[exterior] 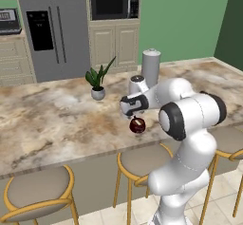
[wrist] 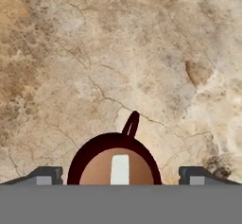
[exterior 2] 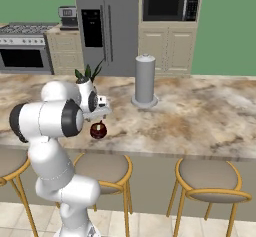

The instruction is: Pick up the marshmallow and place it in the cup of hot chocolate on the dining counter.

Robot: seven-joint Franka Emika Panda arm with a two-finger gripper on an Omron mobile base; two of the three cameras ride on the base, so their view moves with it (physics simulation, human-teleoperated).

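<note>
**Marshmallow sitting in the cup, end effector spread directly above it**

I am looking down the end effector [wrist: 120, 176] in the hand view, and its two dark fingertips [wrist: 46, 176] are standing wide apart – one at each lower corner, nothing between them. It is open and gripping nothing.

Straight below, centred between those tips, the cup of hot chocolate [wrist: 113, 164] is showing its dark red rim and brown contents. The marshmallow [wrist: 120, 169] is lying on that brown surface as a small white oblong, its long axis running up and down the hand view, roughly across the line joining the two tips. The cup's thin handle is pointing away towards the top of the view.

In the left base view I am seeing the end effector [exterior: 134, 116] hanging just above the cup [exterior: 137, 125], close but apart from it; the right base view agrees, with the cup [exterior 2: 98, 130] sitting near the front edge of the bench [exterior 2: 200, 116]. There a pale speck is showing in the cup's mouth.

I am judging the placement done. So the coming move turns on the vertical: the cup is lying directly under the hand, and a straight lift would be clearing its rim without nudging it.
</note>
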